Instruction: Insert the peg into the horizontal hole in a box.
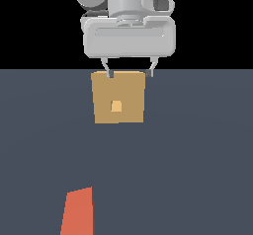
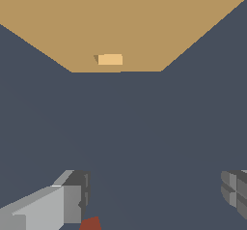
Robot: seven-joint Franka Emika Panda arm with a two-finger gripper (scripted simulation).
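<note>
Pincer [image 1: 129, 73] spread near tan box [image 1: 118, 98], orange-red peg [image 1: 78, 213]

Tan block with square hole, orange-red peg on the floor

The plain tan square box [image 1: 118, 98] stands off to one side of the gripper [image 1: 129, 73], its small lighter hole [image 1: 116, 106] centred and unfilled; the slim orange-red peg [image 1: 78, 213] lies well apart from both.

I can read no text, label, number or sign anywhere, not on the box [image 1: 118, 98], the peg [image 1: 78, 212] or the arm
</note>
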